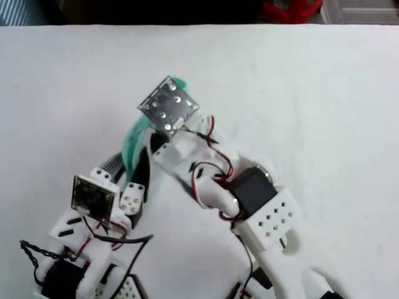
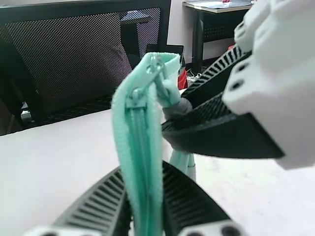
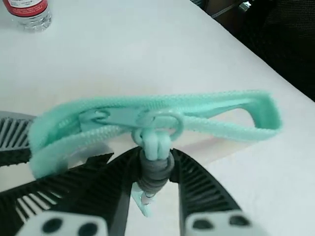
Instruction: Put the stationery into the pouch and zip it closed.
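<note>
The mint-green pouch (image 2: 140, 147) stands on edge above the table, its zip running along the upper side. My left gripper (image 2: 143, 173) is shut on the pouch's lower end, one ribbed black finger on each side. Near the other end, my right gripper (image 3: 155, 162) is shut on the grey zipper pull (image 3: 154, 171), which hangs from a green ring on the slider (image 3: 157, 120). The right gripper's fingers (image 2: 216, 130) close on the pull (image 2: 181, 105) in the left wrist view. From above, a strip of the pouch (image 1: 133, 140) lies between the two wrists.
A clear water bottle (image 3: 28, 12) stands on the white table (image 1: 299, 93) beyond the pouch. The left gripper's ribbed fingers (image 3: 15, 142) sit beside the pouch's end. A black mesh chair (image 2: 74, 59) and a desk stand behind the table's far edge.
</note>
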Robot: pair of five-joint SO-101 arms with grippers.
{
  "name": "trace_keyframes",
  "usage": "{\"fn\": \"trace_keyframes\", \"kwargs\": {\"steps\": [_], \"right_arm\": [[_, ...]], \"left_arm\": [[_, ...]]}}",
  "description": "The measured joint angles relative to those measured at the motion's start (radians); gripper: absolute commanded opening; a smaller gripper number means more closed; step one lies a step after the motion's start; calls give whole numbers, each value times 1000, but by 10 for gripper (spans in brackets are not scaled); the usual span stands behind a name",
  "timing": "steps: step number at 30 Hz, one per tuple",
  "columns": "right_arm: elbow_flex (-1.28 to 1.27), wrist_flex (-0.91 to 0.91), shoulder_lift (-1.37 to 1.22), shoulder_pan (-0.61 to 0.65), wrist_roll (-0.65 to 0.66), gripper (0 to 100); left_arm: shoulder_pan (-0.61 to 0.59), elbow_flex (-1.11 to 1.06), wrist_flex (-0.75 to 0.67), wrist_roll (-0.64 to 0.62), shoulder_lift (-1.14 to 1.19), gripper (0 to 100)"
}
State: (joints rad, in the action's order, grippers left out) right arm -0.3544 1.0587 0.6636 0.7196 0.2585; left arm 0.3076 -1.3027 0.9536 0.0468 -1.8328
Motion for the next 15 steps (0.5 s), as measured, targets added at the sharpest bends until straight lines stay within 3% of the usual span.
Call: {"fn": "trace_keyframes", "kwargs": {"steps": [7, 15], "right_arm": [[52, -81, 121, -92, 75, 18], [52, -206, 14, -180, 123, 18]], "left_arm": [[3, -2, 0, 0, 0, 22], [3, 0, -3, 0, 0, 21]]}}
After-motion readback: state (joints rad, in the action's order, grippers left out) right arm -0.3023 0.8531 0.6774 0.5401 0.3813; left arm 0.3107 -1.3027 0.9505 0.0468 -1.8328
